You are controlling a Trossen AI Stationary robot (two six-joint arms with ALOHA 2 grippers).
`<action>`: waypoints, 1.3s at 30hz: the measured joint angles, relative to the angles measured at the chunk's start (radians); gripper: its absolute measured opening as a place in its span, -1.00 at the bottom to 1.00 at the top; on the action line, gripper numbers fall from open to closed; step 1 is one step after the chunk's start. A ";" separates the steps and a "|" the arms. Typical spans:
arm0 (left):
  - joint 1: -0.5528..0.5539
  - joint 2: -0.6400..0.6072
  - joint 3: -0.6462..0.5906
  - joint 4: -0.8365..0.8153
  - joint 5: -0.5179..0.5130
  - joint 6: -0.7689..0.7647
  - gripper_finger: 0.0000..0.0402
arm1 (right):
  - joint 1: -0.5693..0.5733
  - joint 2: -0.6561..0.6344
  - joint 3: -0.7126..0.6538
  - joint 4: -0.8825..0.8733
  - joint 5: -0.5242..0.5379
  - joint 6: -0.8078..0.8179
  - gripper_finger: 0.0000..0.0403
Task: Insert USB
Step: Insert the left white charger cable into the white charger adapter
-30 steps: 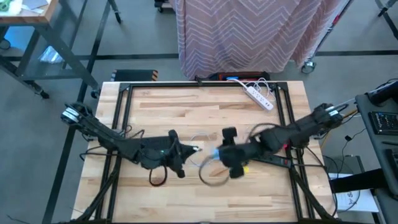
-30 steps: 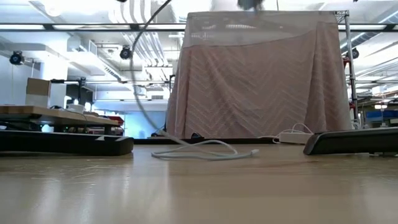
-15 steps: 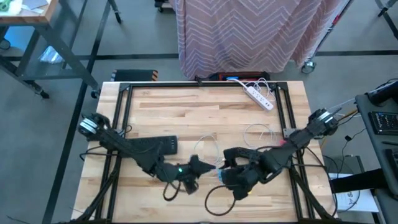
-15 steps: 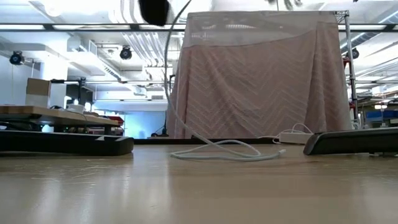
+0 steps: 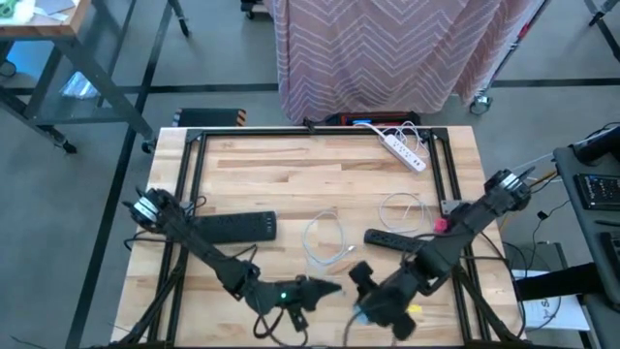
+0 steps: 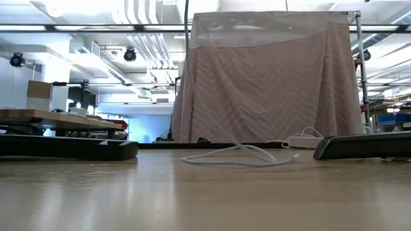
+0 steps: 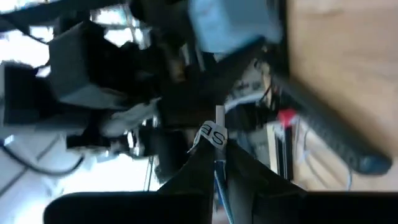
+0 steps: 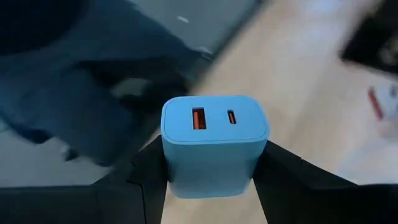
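A light blue charger block (image 8: 214, 124) with one USB-A and one USB-C port fills the right wrist view, and my right gripper (image 8: 214, 169) is shut on it. In the high view that gripper (image 5: 366, 306) hovers at the table's near edge. My left gripper (image 5: 327, 288) faces it from the left, shut on a silver USB plug (image 7: 214, 132). The left wrist view shows the charger (image 7: 231, 25) just beyond the plug. The white cable (image 5: 325, 238) lies looped on the table's middle, and one strand (image 6: 186, 64) rises out of the low view. My left gripper pinches the USB plug's body (image 7: 216, 144) between its two fingertips, and the metal tip sticks out past them toward the charger. The plug is lifted clear, with its cable (image 7: 218, 182) running back between the fingers. My right gripper pinches the charger's two side faces (image 8: 169, 167), one finger (image 8: 146, 177) on each. The port face points toward the wrist camera, and the block is lifted clear of the table.
Two black power strips lie on the wood, one at the left (image 5: 232, 228) and one at the right (image 5: 397, 240). A white power strip (image 5: 402, 150) sits at the far edge. A black frame (image 5: 194, 155) runs round the table. A draped cart (image 5: 387, 48) stands beyond it.
Both grippers have moved toward the table's near edge, staying face to face, the left carrying the plug and the right the charger. The cable's hanging strand has followed, and its loop on the table has slid and stretched out.
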 joint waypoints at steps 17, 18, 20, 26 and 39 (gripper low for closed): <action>0.000 0.000 0.015 -0.022 -0.038 -0.413 -0.96 | 0.018 -0.012 -0.022 -0.063 0.081 0.082 -0.13; 0.008 -0.005 0.024 -0.040 -0.059 -0.484 -0.96 | 0.014 -0.022 -0.011 -0.129 0.153 0.136 -0.13; 0.027 -0.024 0.040 -0.122 -0.108 -0.635 -0.96 | 0.000 -0.033 0.009 -0.259 0.311 0.246 -0.13; 0.149 -0.062 0.148 -0.643 0.007 -1.374 -0.96 | -0.082 -0.040 0.036 -0.563 0.572 0.448 -0.13; 0.205 -0.046 0.095 -0.717 -0.047 -1.453 -0.96 | -0.252 0.073 0.018 -0.461 0.283 0.193 -0.13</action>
